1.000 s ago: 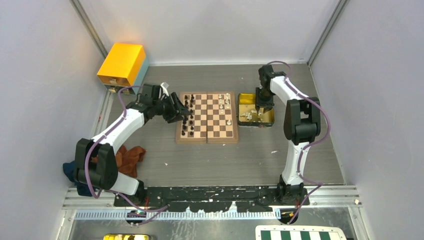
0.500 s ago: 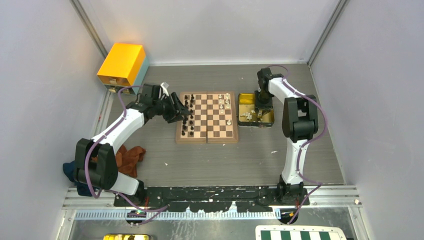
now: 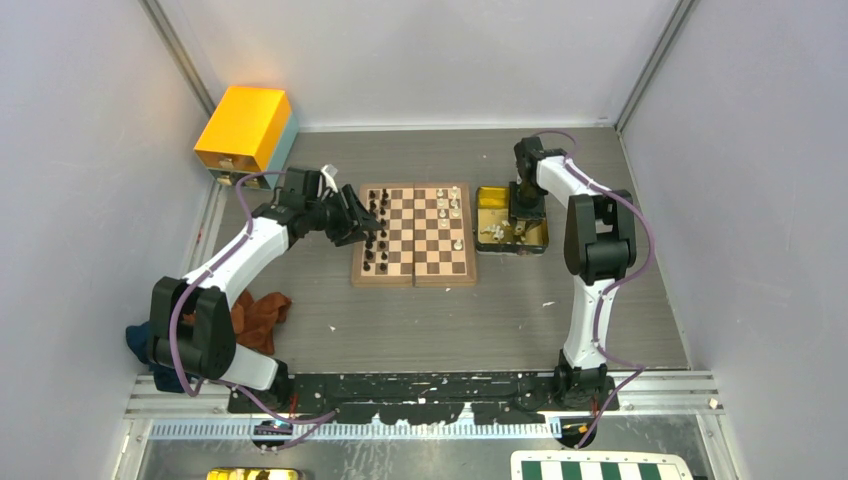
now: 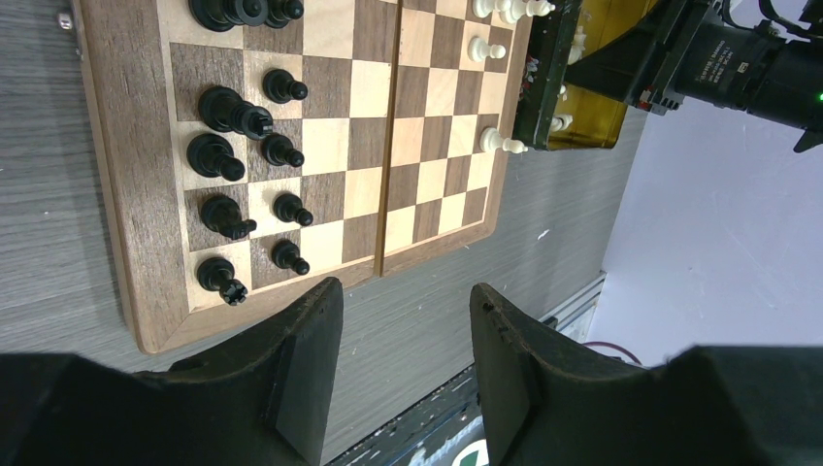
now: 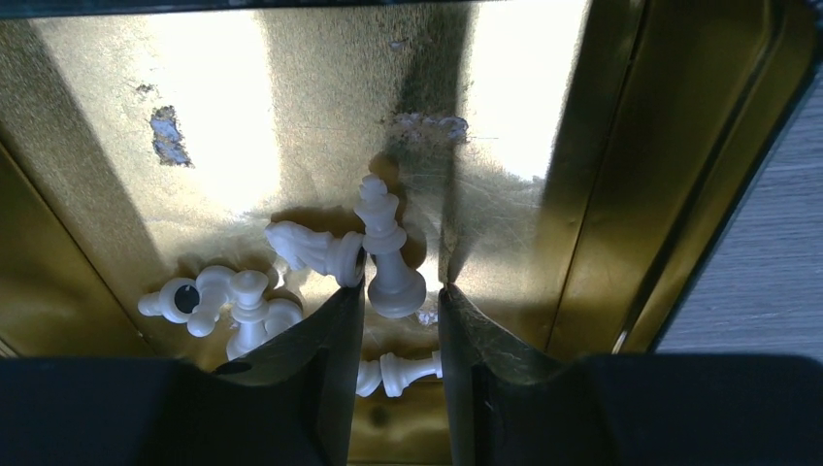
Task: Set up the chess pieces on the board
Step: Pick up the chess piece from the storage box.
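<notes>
Left gripper [image 4: 403, 291] and right gripper [image 5: 400, 291] are both spread apart.

Small square wooden chessboard [image 3: 415, 279] with dark and light brown squares lies flat on the surface. Tiny black chess pieces [image 4: 218, 155] stand upright in two files along its left edge. A few cream-white chess pieces [image 3: 455, 206] stand near its right edge. The remaining white pieces [image 5: 247, 301] lie tumbled in the gold tray [image 5: 87, 146].

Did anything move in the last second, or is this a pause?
Only the right arm shifted: its elbow swung slightly inward and the right gripper edged toward the far end of the gold tray, jaws open. Nothing was gripped or released. The left gripper, board and chess pieces stayed put.
</notes>
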Controlling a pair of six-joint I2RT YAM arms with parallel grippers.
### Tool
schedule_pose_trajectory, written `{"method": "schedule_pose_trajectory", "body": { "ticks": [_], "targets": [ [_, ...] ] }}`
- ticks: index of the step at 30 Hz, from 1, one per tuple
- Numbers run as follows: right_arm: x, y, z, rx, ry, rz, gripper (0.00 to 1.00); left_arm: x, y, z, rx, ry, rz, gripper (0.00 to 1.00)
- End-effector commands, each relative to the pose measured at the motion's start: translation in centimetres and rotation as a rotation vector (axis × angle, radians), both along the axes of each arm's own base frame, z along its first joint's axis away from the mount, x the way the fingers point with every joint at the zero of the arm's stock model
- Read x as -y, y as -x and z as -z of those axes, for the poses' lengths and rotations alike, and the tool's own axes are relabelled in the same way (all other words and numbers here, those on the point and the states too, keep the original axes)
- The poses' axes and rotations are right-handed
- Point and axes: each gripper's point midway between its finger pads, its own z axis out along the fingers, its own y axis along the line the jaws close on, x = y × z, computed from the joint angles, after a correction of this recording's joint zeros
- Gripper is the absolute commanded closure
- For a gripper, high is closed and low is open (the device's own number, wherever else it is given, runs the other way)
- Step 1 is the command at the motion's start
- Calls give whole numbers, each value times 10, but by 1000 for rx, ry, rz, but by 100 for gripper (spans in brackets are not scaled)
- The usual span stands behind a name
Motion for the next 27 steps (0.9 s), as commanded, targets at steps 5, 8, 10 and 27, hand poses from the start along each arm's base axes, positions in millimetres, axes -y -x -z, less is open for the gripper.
{"method": "schedule_pose_trajectory", "body": {
  "ticks": [5, 8, 10, 27],
  "targets": [
    [-1, -13, -7, 39, 4, -1, 60, 2, -8, -16, 71, 19, 24, 48],
    [-2, -15, -6, 40, -1, -1, 61, 2, -7, -16, 69, 17, 23, 48],
    [-2, -16, -6, 42, 1, -2, 61, 2, -8, -16, 69, 18, 23, 48],
    [0, -19, -7, 51, 15, -16, 77, 2, -10, -17, 71, 17, 22, 48]
  ]
}}
